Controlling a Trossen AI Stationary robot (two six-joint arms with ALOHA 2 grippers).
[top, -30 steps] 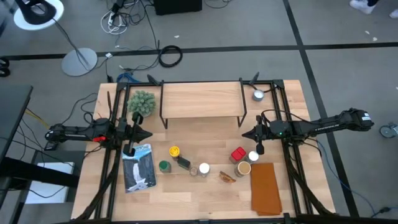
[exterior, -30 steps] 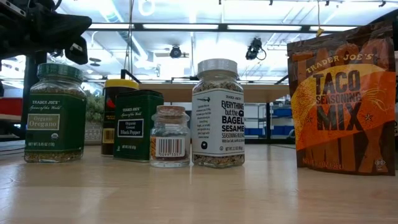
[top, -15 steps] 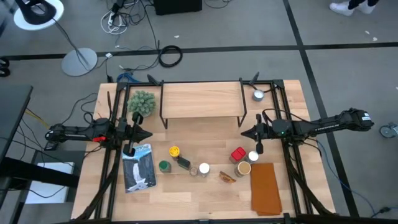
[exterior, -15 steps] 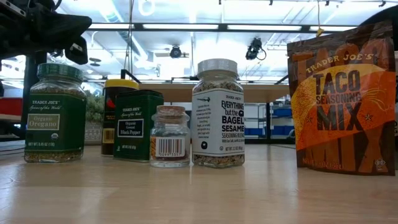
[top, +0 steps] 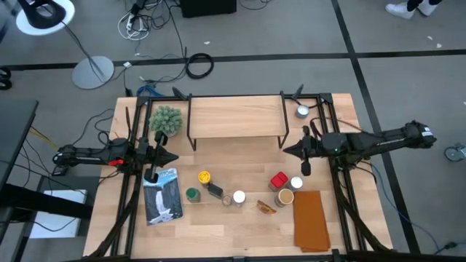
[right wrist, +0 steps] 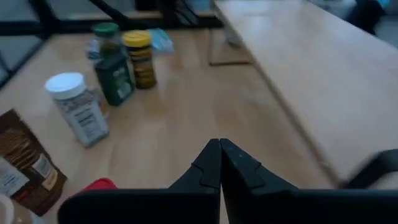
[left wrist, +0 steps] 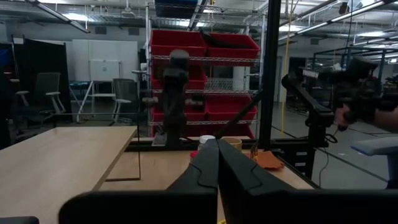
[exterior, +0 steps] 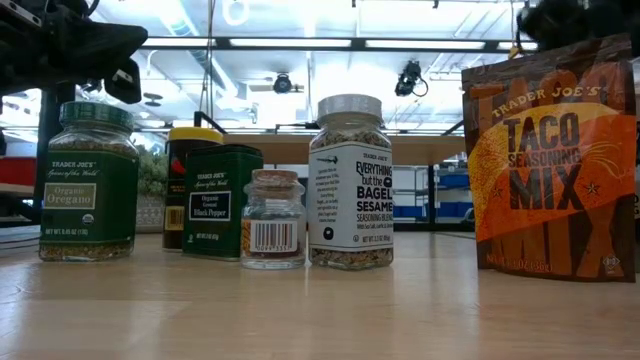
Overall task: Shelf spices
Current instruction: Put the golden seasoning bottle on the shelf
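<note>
The spices stand in a loose row on the near half of the table: yellow-lidded jar (top: 204, 177), green-lidded jar (top: 191, 194), dark box (top: 214, 191), white-lidded jar (top: 239, 197), red tin (top: 278, 180), tan cylinder (top: 285, 196), and a brown taco seasoning pouch standing upright. The shelf (top: 236, 116) stands on its wire legs at the far middle, its plank bare. My left gripper (top: 173, 157) hovers shut left of the shelf's near corner. My right gripper (top: 285, 151) hovers shut at the shelf's right near corner, above the table, pointing left.
A fuzzy green plant ball (top: 166, 120) sits left of the shelf and a silver cup (top: 302, 111) to its right. A blue-white packet (top: 162, 195) lies near the left arm. A flat orange-brown sheet lies at the near right. Bare wood lies between shelf and jars.
My right arm has shifted a little toward the table's far edge and risen; it now shows at the low view's upper right. Its fingers have stayed shut. The spices and the left arm have not moved.
</note>
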